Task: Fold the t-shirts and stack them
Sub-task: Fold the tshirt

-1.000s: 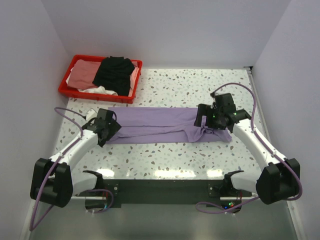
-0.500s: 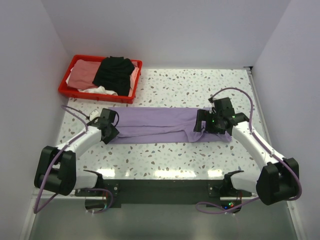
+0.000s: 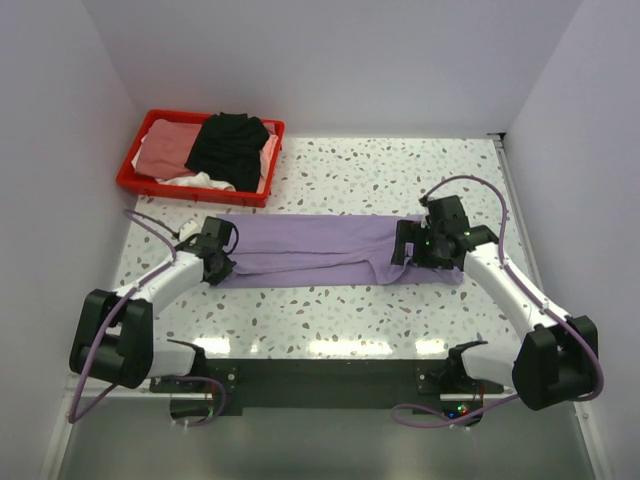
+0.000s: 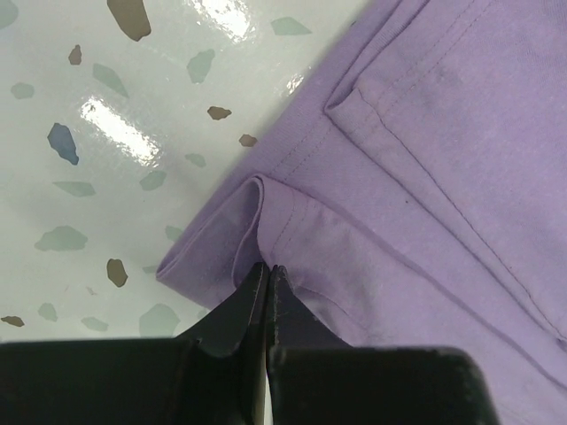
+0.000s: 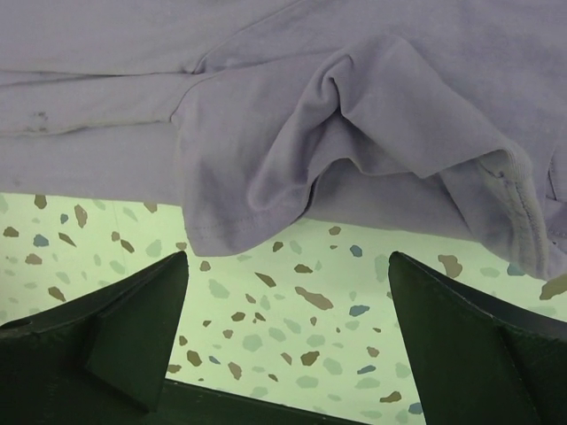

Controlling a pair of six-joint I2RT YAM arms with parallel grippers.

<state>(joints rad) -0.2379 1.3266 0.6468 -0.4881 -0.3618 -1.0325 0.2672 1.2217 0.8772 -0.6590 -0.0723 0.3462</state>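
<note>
A purple t-shirt [image 3: 320,250] lies on the speckled table as a long strip folded lengthwise. My left gripper [image 3: 219,264] is at the strip's left end. In the left wrist view the left gripper [image 4: 267,267] is shut, and a small puckered fold of the purple t-shirt [image 4: 425,159] is pinched at its tips. My right gripper [image 3: 408,250] hovers over the strip's right end. Seen from the right wrist, the right gripper [image 5: 288,258] stands wide open over bare table just off the near hem of the purple t-shirt [image 5: 337,115], holding nothing.
A red bin [image 3: 190,190] at the back left holds a black t-shirt [image 3: 230,148], a pink one [image 3: 165,152] and some white cloth [image 3: 195,181]. Walls close in the left, back and right. The arm bases sit along the near table edge.
The left gripper has closed from open onto the shirt's left end. The right gripper has come down slightly over the shirt's right end and stayed open.
</note>
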